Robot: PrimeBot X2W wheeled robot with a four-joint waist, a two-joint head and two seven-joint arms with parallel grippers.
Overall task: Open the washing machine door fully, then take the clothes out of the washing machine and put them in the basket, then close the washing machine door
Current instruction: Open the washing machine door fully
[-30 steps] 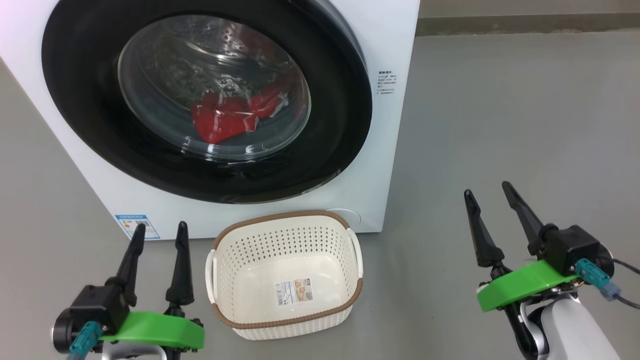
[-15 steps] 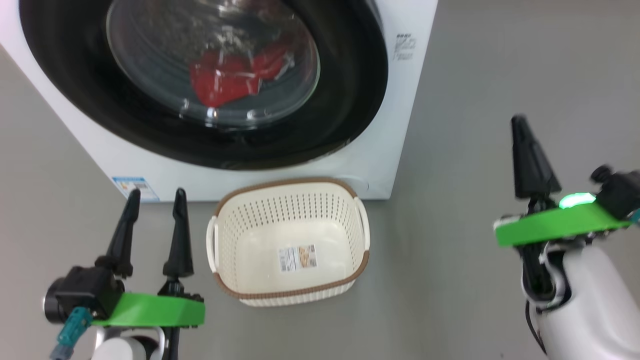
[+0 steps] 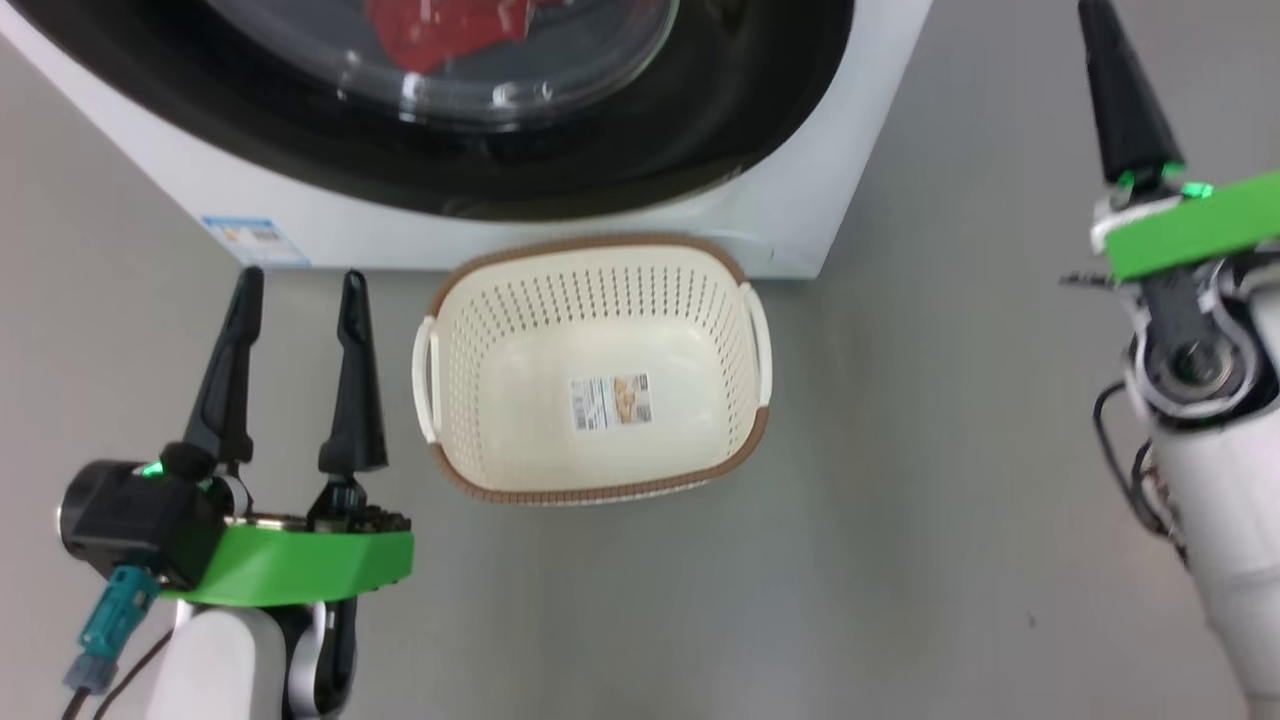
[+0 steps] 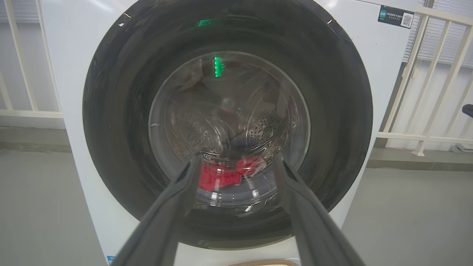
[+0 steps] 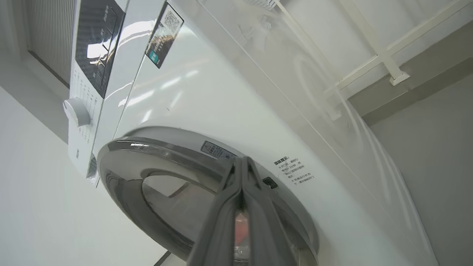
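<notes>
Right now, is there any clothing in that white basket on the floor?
No, the basket holds nothing but a sticker on its bottom; the red clothes lie behind the shut washing machine door.

You have a white washing machine ahead of you, and its door is a glossy black ring around clear glass with a small green glint on it. Behind the glass the clothes are bright red against the dotted grey steel drum. The label low on the machine is blue and white. The basket is cream-white, patterned with rows of small holes, with a brown woven-look rim and a white and tan sticker inside. Your left gripper and right gripper both have black fingers on bright green plates, and a teal plug hangs by the left one. The floor is plain grey
</notes>
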